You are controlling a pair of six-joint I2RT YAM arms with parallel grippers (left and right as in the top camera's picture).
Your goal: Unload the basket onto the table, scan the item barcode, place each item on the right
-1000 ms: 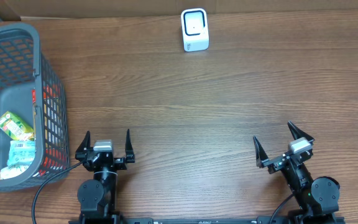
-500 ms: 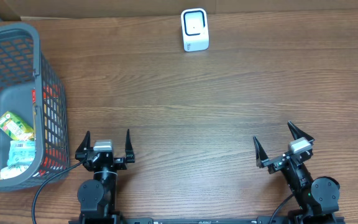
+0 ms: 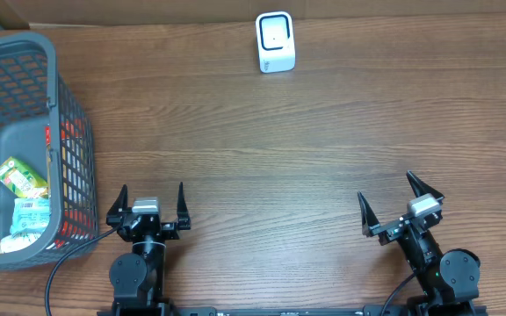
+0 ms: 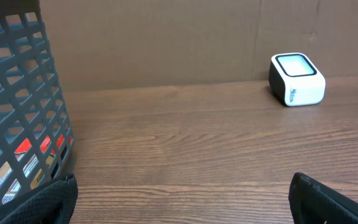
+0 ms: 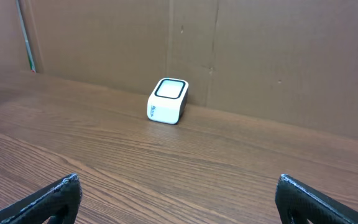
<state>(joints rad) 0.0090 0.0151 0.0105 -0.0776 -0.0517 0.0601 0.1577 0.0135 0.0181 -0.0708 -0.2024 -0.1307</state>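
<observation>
Left fingers (image 3: 123,198) spread | right fingers (image 3: 362,209) spread | basket (image 3: 68,132) at table's (image 3: 279,149) left edge | scanner (image 3: 275,41) near far edge, well apart

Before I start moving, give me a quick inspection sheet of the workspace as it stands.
Surface: wooden table, bare between the arms and the scanner.
Job's things: white scanner at the far edge; grey basket at the left, holding a green packet and a white packet.
Clutter: nothing seen.
Pincers: left pincer and right pincer both open, empty, at the near edge.
Cables: black cable runs beside the left arm's base.
Surroundings: cardboard wall behind the table.
</observation>
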